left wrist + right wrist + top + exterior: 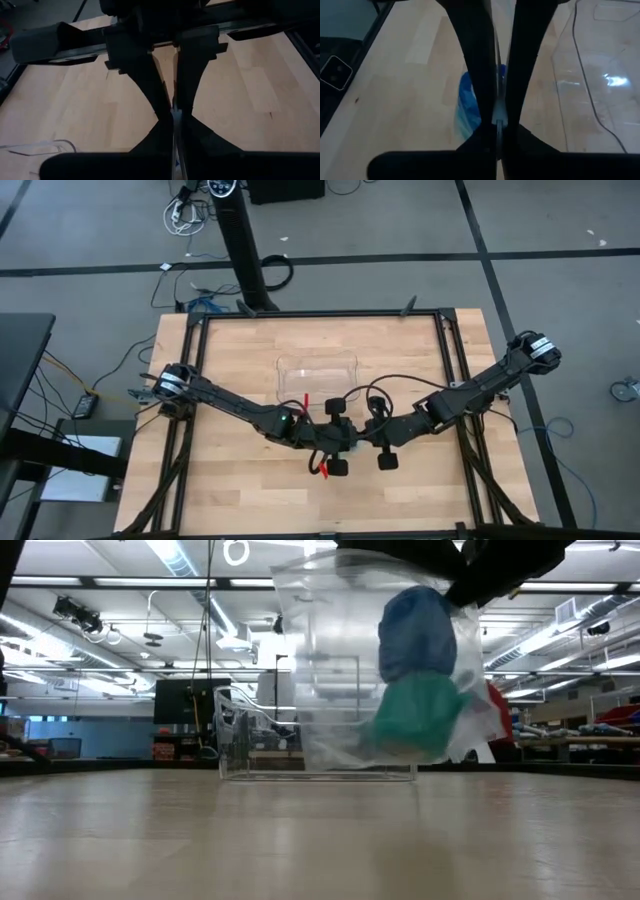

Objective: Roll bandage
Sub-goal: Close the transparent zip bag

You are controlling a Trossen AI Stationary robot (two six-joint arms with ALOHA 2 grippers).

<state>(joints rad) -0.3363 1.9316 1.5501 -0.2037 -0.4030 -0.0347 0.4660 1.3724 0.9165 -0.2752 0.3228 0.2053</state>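
- No brand, label or readable writing shows on anything I can see from here.
- The bandage (416, 632) appears in the low view as a rounded bright blue bundle inside a clear plastic bag (330, 660), sitting directly above a teal-green block (418, 718) in the same bag.
- The bag hangs above the desk (240, 490), clear of the wood, in front of a clear plastic tray (250, 740) that stands on the desk behind it.
- In the right wrist view I see the blue fabric just beyond the fingers, wrapped in thin clear film.
- My right hand (498, 120) is clenched, with its fingers pinching the clear film of the bag between the tips.
- My left hand (174, 116) is also clenched; a thin sliver of clear film shows between its fingertips.
- From above, both hands meet near the desk's middle, just in front of the tray.
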